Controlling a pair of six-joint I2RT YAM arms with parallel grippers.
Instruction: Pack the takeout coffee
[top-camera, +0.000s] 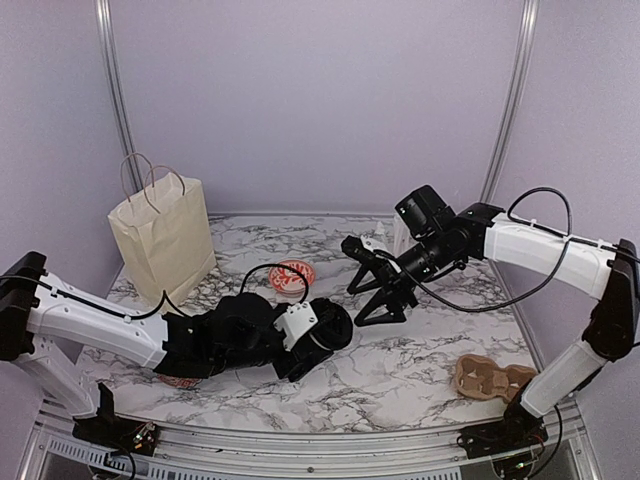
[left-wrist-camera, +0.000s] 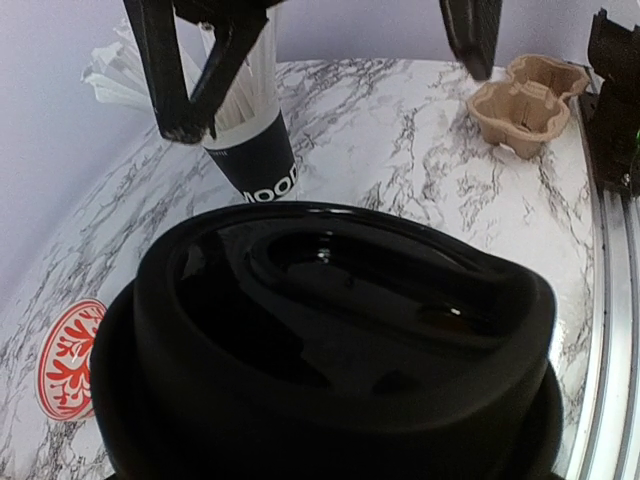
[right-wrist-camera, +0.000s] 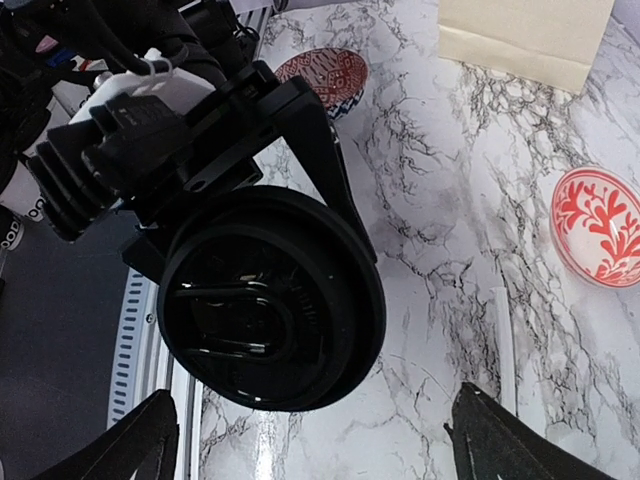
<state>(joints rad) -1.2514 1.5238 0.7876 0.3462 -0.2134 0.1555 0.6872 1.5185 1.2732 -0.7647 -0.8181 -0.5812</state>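
Observation:
The takeout coffee (top-camera: 336, 324), a black cup with its black lid (right-wrist-camera: 262, 305) seated on top, is tipped on its side above the table with my left gripper (top-camera: 322, 334) shut on it. In the left wrist view the lid (left-wrist-camera: 330, 330) fills the lower part of the frame and hides the left gripper's fingers. My right gripper (top-camera: 356, 283) hangs open just right of the cup and faces the lid. Its fingertips (right-wrist-camera: 130, 450) stand wide apart with nothing between them.
A paper bag (top-camera: 162, 235) stands at the back left. A red-and-white bowl (top-camera: 293, 275) lies behind the cup, and another bowl (right-wrist-camera: 325, 72) sits near my left arm. A black cup of white straws (left-wrist-camera: 255, 150) stands beyond. A cardboard cup carrier (top-camera: 492, 378) lies front right, and a loose straw (right-wrist-camera: 505, 340) lies on the marble.

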